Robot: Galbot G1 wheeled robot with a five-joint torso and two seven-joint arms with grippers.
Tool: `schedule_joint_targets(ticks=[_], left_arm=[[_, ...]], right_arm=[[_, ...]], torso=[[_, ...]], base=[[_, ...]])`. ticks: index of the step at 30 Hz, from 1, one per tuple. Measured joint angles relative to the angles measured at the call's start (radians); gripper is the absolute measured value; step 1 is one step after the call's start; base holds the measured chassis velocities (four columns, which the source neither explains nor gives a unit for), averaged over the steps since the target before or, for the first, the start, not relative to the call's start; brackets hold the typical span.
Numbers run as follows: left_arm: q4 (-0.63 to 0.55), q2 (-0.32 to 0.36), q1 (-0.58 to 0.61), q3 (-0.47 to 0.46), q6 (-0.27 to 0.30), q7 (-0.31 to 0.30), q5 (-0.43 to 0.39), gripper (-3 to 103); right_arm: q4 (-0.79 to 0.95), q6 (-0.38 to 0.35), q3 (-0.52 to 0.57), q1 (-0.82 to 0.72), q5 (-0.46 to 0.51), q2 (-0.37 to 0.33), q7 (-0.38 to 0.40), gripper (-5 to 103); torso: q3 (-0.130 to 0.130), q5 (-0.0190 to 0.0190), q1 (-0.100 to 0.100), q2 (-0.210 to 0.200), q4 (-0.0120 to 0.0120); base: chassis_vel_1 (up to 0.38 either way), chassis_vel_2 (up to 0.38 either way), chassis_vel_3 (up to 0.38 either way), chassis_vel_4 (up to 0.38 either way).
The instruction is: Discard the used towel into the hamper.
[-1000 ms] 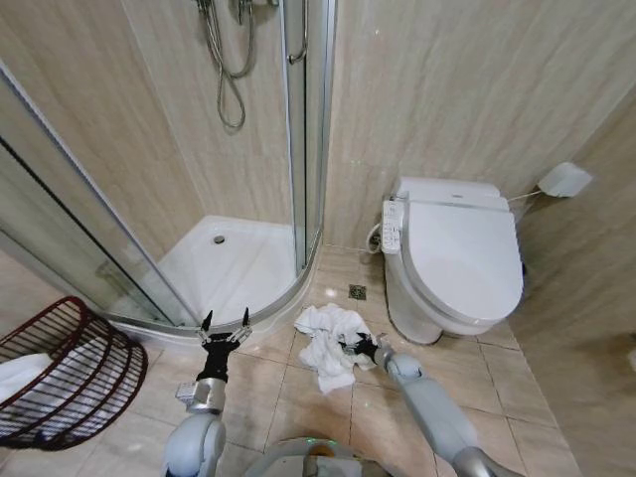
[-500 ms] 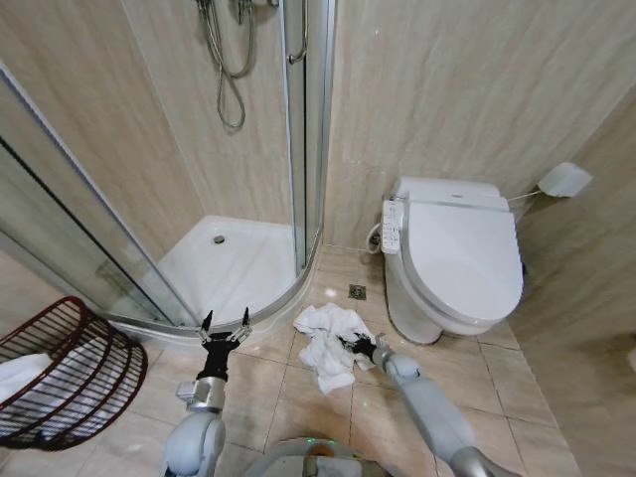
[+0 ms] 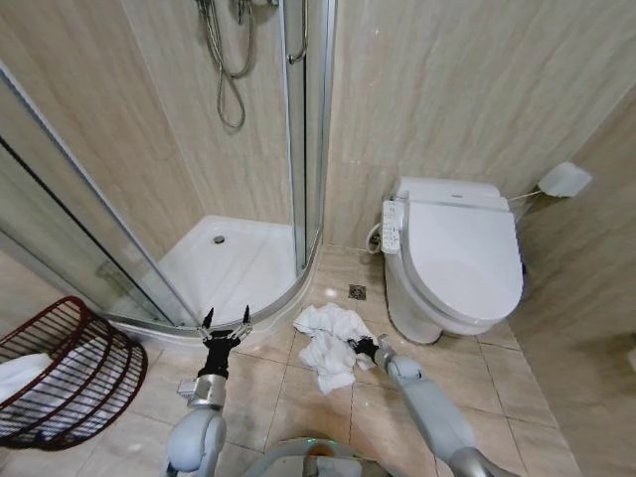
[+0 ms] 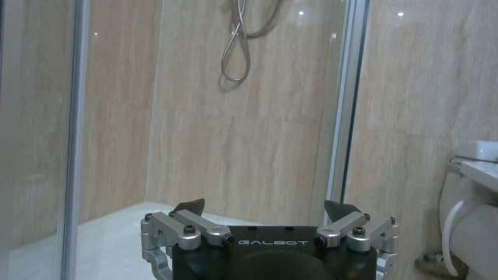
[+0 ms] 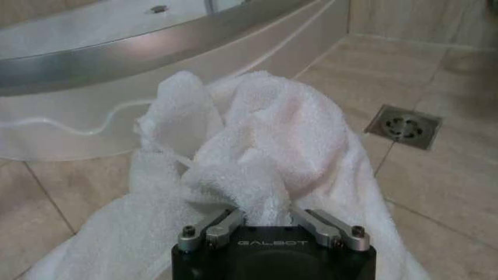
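The used towel [image 3: 326, 346] is white and lies crumpled on the tiled floor between the shower base and the toilet. My right gripper [image 3: 364, 348] reaches low to the towel's right edge. In the right wrist view its fingers [image 5: 225, 224] are closed on a fold of the towel [image 5: 257, 146]. My left gripper [image 3: 226, 320] stands upright and open in front of the shower step, holding nothing, and its fingertips [image 4: 189, 205] point at the shower wall. The hamper [image 3: 60, 373], a dark reddish-brown wire basket, sits tilted at the lower left with something white inside.
A white toilet [image 3: 462, 258] with its lid shut stands to the right of the towel. The curved shower base [image 3: 229, 260] with glass panels fills the left and middle. A floor drain [image 3: 357, 292] lies just beyond the towel. Bare tiles stretch between the towel and the hamper.
The towel has kept its shape and place, while my right gripper has closed on it. My left gripper has barely moved.
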Motion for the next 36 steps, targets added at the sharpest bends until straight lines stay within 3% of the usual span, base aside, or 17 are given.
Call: schedule_joint_targets(ticks=[7,10,22,36], left_arm=[[0.008,-0.008,-0.008,0.009,-0.004,0.003,-0.003,100],[0.007,-0.004,-0.008,0.011,-0.008,0.009,-0.015,100],[-0.009,0.002,0.002,0.020,-0.033,0.014,-0.024,100],[-0.034,0.020,0.028,0.017,-0.062,0.014,-0.046,100]], right_arm=[[0.090,0.020,0.018,-0.040,-0.018,-0.012,0.059,9],[0.195,0.049,0.041,-0.091,-0.083,-0.020,0.110,9],[0.486,0.079,0.093,-0.210,-0.172,-0.051,0.250,9],[0.867,-0.037,0.136,-0.314,-0.122,-0.081,0.383,9]], torso=[[0.000,0.0000,0.000,0.000,0.0001],[0.000,-0.0001,0.000,0.000,0.0000],[0.000,-0.0001,0.000,0.000,0.0000],[0.000,-0.0001,0.000,0.000,0.0000]], base=[[0.000,0.000,0.000,0.000],[0.000,0.000,0.000,0.000],[0.000,0.000,0.000,0.000],[0.000,0.000,0.000,0.000]])
